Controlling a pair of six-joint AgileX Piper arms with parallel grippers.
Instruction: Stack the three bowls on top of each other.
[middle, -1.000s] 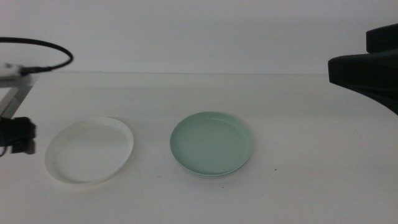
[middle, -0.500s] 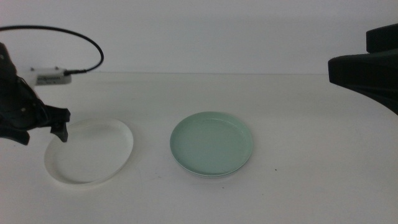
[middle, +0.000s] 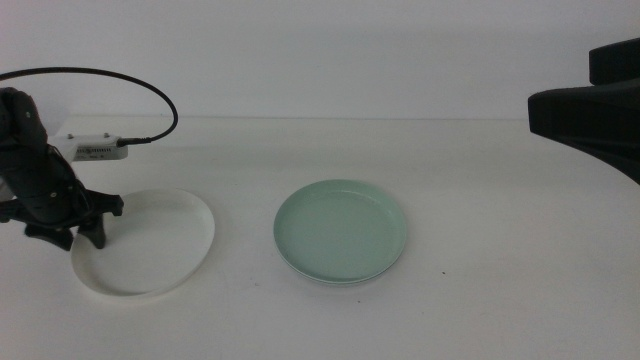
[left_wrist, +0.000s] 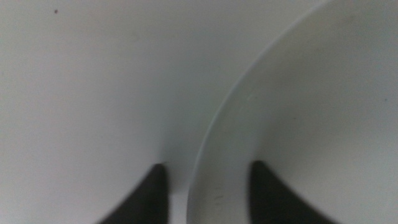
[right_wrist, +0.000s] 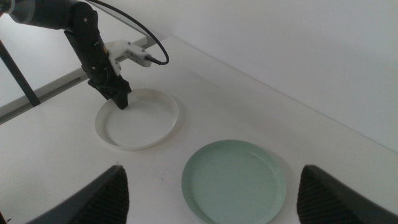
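The left wrist view shows the left gripper's (left_wrist: 208, 190) open fingers (left_wrist: 149, 196) straddling the white bowl's (left_wrist: 311, 124) rim.

I am keeping two bowls side by side on the table (middle: 480, 300). The white bowl (middle: 150, 245) is lying to the left, and the mint bowl (middle: 342, 230) is lying to its right, near the middle, apart from it. A second rim is showing just under the mint bowl's front edge, so it is sitting on another bowl. My left tool (middle: 72, 232) is standing at the white bowl's left edge, one jaw inside the rim and one outside on the table. My right tool (right_wrist: 208, 186) is hanging high over the table's right side, jaws spread, well away from both bowls.
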